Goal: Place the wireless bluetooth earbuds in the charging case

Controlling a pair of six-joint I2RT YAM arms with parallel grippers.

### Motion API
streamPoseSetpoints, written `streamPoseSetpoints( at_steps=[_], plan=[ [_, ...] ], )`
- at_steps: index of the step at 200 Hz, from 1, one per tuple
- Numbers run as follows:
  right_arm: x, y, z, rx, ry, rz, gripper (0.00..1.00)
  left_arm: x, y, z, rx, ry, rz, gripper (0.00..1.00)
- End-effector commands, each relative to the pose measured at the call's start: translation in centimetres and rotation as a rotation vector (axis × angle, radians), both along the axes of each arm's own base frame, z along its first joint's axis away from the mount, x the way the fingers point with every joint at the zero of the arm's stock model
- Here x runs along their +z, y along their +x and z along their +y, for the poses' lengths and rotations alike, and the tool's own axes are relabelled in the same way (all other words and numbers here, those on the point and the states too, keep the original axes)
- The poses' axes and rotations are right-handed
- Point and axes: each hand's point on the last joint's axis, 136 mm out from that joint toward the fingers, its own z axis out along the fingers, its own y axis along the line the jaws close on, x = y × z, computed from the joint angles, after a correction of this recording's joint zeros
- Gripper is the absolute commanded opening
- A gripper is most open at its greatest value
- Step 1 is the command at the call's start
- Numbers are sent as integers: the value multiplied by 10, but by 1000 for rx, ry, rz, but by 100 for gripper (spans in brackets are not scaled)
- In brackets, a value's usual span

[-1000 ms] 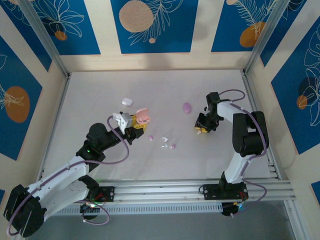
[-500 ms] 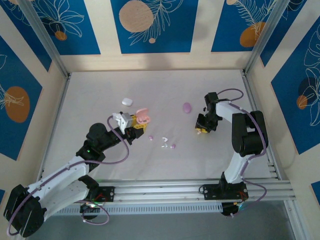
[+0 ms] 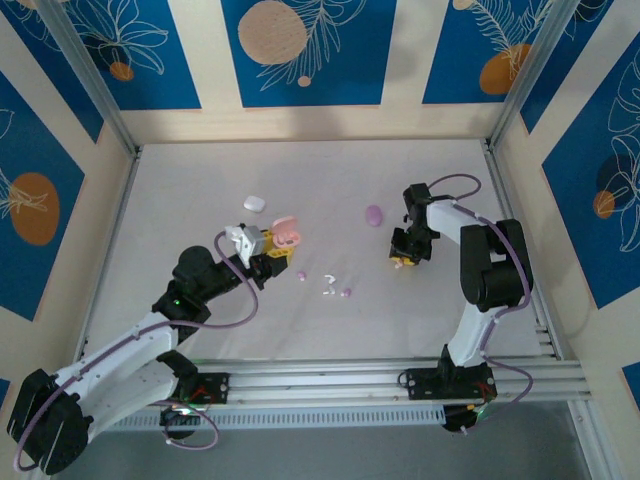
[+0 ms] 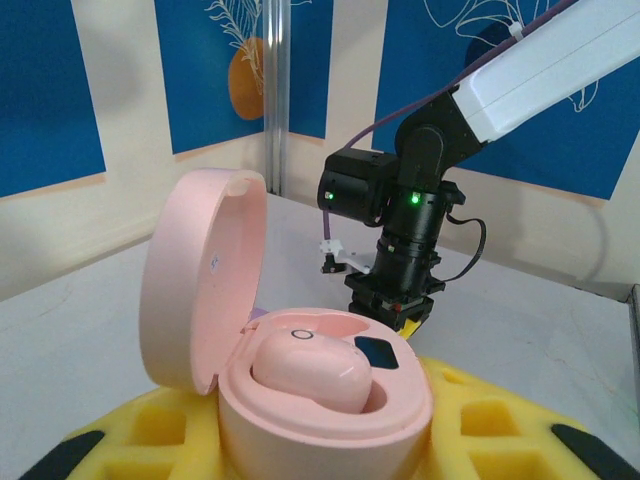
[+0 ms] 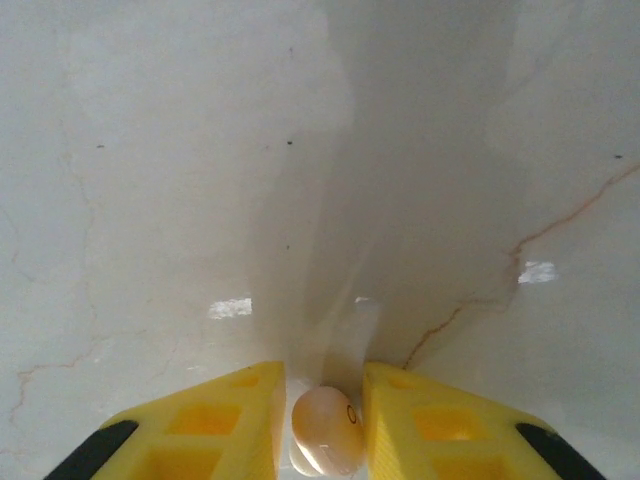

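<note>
My left gripper (image 3: 270, 246) (image 4: 320, 440) is shut on the open pink charging case (image 3: 288, 234) (image 4: 330, 420), whose lid (image 4: 200, 280) stands up on the left. One pink earbud (image 4: 310, 368) lies in its left socket; the right socket shows a dark contact. My right gripper (image 3: 402, 258) (image 5: 325, 425) points down at the table, its yellow fingers (image 5: 220, 415) closing on a pale pink earbud (image 5: 326, 430). Several tiny earbuds (image 3: 328, 281) lie loose on the table between the arms, two purple (image 3: 346, 292).
A shut white case (image 3: 254, 202) lies behind the left gripper. A shut purple case (image 3: 374, 215) lies left of the right gripper. The right arm's wrist (image 4: 395, 215) faces the pink case. Patterned walls enclose the table (image 3: 200, 180).
The right gripper's wrist has shifted slightly left, while the earbud has stayed put. The left arm and the pink case have stayed put.
</note>
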Motion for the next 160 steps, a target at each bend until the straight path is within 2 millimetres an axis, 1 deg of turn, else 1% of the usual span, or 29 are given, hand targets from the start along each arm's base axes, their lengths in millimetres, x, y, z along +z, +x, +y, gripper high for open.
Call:
streamPoseSetpoints(
  at_steps=[1, 23, 44, 54, 73, 89, 106, 137, 152, 160],
  plan=[
    [-7, -16, 4, 21, -2, 78, 26, 15, -3, 0, -5, -16, -40, 29],
    [-7, -17, 4, 27, -20, 80, 24, 15, -3, 0, -4, -16, -40, 29],
    [0, -15, 5, 38, -30, 51, 21, 15, -4, 0, -5, -16, -40, 30],
    [6, -14, 7, 44, -29, 28, 21, 14, -4, 0, -6, -15, -39, 29],
    [28, -11, 14, 62, -10, -35, 20, 14, -4, 0, -6, -15, -39, 29],
    [54, -10, 22, 77, 13, -97, 20, 11, -4, -1, -8, -12, -36, 29],
    [93, -11, 37, 110, 45, -188, 20, 9, -5, -4, -29, -8, -36, 30],
    [177, -22, 82, 218, 166, -399, 20, 5, -5, -11, -62, -6, -31, 30],
    [213, -31, 106, 282, 227, -490, 20, 5, -3, -14, -73, -10, -27, 30],
    [228, -37, 117, 321, 250, -528, 20, 4, -3, -16, -80, -9, -29, 30]
  ],
)
